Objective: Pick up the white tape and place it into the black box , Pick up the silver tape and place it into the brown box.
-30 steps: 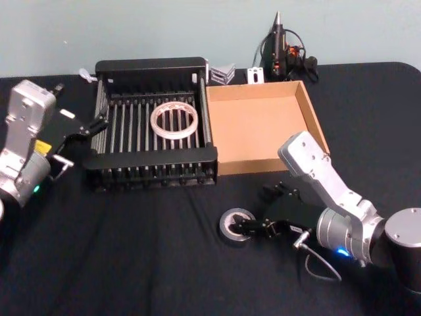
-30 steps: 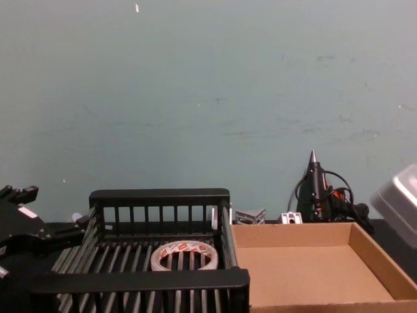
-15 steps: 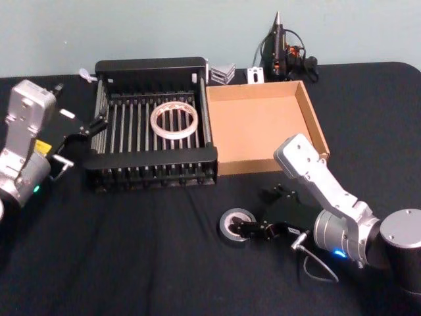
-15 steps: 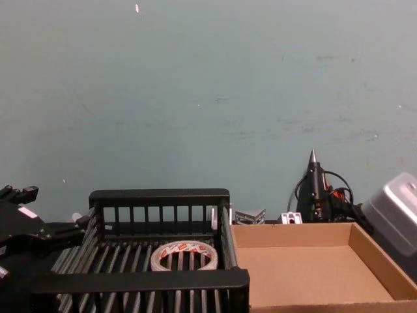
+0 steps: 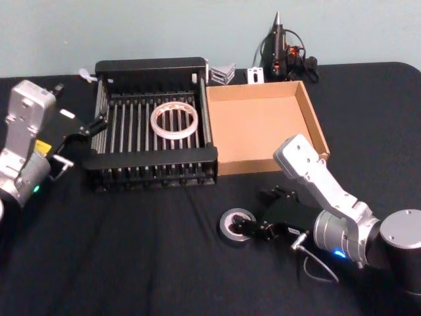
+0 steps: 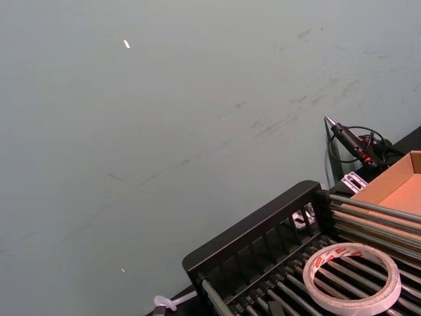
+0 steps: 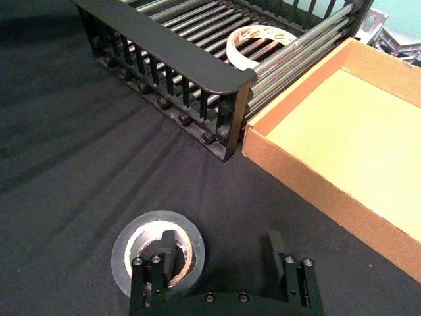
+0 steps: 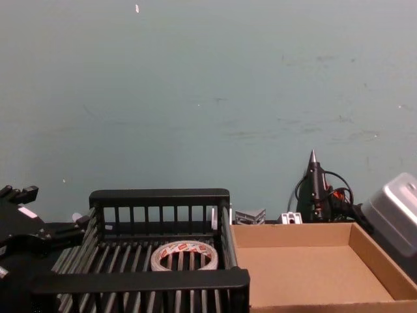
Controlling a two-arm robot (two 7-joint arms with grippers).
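The silver tape (image 5: 225, 228) (image 7: 128, 253) lies flat on the black cloth in front of the brown box (image 5: 316, 118) (image 7: 342, 125) (image 8: 306, 274). My right gripper (image 5: 258, 212) (image 7: 220, 253) is open over it, with one finger down in the roll's core and the other outside, toward the brown box. The white tape (image 5: 153, 122) (image 8: 186, 246) (image 6: 348, 308) (image 7: 240, 43) rests flat on the slats of the black box (image 5: 151, 156) (image 8: 159, 195) (image 6: 263, 220) (image 7: 177, 56). Beside the crate's left wall, my left gripper (image 5: 82, 135) (image 8: 39, 215) is open and holds nothing.
A black glue gun (image 5: 279, 39) (image 8: 314, 186) with cables and small metal brackets (image 5: 223, 71) sit behind the two boxes by the wall. The boxes stand side by side and touch. Bare black cloth lies in front of the crate.
My right arm has shifted slightly left and its gripper has settled closer onto the silver tape. The left arm and both tapes have stayed put.
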